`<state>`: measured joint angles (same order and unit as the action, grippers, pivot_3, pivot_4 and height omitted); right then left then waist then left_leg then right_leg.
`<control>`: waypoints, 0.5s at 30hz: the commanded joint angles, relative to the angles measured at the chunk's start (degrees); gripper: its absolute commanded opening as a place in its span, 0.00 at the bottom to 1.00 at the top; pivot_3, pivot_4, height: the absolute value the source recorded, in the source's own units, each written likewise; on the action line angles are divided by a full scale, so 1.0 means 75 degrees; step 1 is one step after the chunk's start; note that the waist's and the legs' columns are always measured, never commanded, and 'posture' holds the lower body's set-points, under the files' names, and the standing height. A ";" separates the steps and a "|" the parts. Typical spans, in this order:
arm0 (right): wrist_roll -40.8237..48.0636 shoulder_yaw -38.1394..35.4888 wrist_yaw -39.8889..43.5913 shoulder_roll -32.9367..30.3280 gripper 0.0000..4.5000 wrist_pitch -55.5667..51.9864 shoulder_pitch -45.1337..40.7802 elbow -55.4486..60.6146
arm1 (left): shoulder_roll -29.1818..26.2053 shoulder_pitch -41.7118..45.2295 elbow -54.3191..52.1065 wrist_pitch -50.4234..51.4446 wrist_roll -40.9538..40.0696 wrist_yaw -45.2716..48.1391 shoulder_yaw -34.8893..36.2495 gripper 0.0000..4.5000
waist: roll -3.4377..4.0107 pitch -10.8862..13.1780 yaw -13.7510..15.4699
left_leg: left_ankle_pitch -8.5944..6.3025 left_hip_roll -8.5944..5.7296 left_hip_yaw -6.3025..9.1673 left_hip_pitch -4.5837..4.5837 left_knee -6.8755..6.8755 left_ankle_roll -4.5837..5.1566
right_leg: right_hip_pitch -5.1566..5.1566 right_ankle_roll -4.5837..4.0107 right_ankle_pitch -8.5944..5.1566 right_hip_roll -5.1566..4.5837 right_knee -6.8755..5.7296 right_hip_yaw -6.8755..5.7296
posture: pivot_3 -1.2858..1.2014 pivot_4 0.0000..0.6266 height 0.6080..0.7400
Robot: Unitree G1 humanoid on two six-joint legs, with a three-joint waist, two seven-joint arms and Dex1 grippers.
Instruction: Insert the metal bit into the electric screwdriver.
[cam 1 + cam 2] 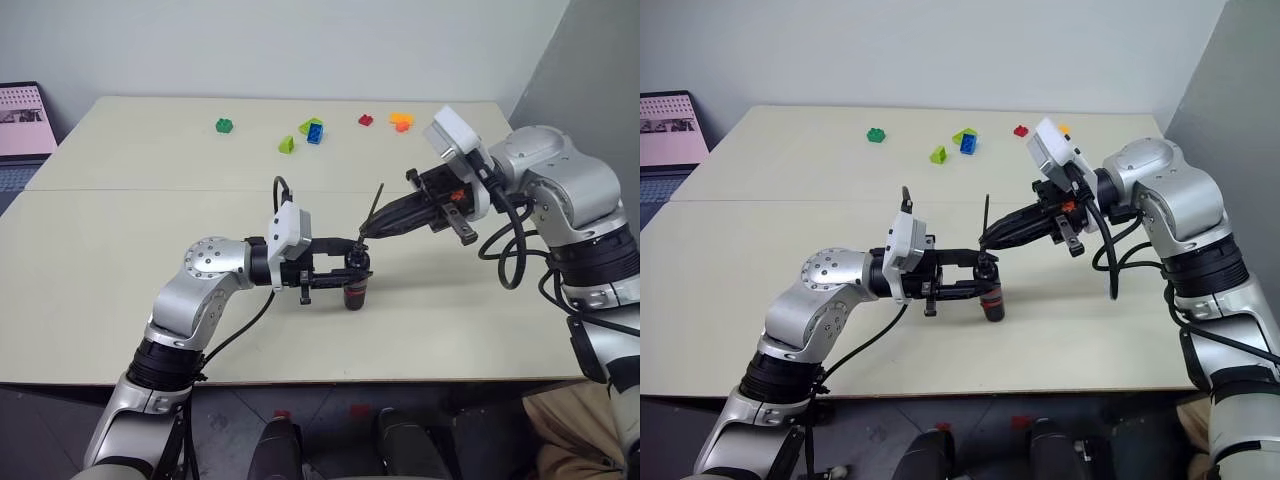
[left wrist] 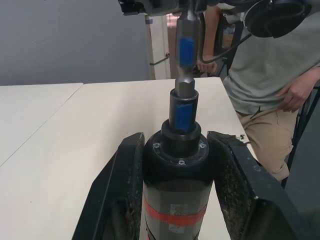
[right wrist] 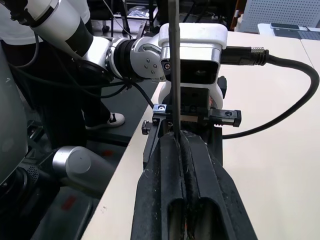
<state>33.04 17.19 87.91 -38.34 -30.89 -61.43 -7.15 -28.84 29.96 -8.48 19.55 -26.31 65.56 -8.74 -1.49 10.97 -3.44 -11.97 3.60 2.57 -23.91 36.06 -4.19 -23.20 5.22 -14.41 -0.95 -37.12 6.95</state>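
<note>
Metal bit (image 1: 374, 210) directly above electric screwdriver (image 1: 357, 282), over table (image 1: 120, 260).

Silver-grey rounded arm shells with black joint rings. White box camera on each wrist. Black cable looping from left wrist (image 1: 262, 300), another coiled by right forearm (image 1: 510, 250) at right of frame. Small screws ringing left elbow cap. Black ribbed fingers (image 3: 165, 200); orange mark at right wrist.

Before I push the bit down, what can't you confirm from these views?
- Seating depth: in the left wrist view the metal bit meets the electric screwdriver tip, but the socket hides how far in it sits.
- Bit's upper end: cut off by the picture's edge there.
- Bit's lower end: in the right wrist view, hidden between the right gripper fingers.
</note>
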 commanded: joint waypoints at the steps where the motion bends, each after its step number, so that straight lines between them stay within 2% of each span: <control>1: 0.0189 0.0029 0.0612 -0.0137 0.00 -0.0068 -0.0141 0.0201 | -0.0161 -0.0166 0.0156 0.0171 0.0232 0.0003 -0.0198 0.36 | 0.0000 0.0000 0.0000 | 0.0000 0.0000 0.0000 0.0000 0.0000 0.0000 | 0.0000 0.0000 0.0000 0.0000 0.0000 0.0000 | 0.52 0.24 1.00; 15: 0.0053 0.0871 0.0612 -0.0271 0.00 0.0602 -0.0435 -0.0032 | -0.0186 -0.0174 0.0168 0.0152 0.0270 0.0018 -0.0242 0.36 | 0.0001 -0.0007 0.0000 | 0.0000 0.0000 0.0000 0.0002 0.0001 0.0000 | 0.0001 -0.0007 -0.0004 0.0000 0.0000 0.0000 | 0.52 0.24 1.00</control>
<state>33.51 21.69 87.91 -39.46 -27.71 -64.12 -7.46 -29.10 29.94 -8.47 19.48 -26.30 65.70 -8.87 -1.48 10.92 -3.44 -11.97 3.60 2.57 -23.89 36.07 -4.19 -23.19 5.16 -14.44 -0.95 -37.12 6.96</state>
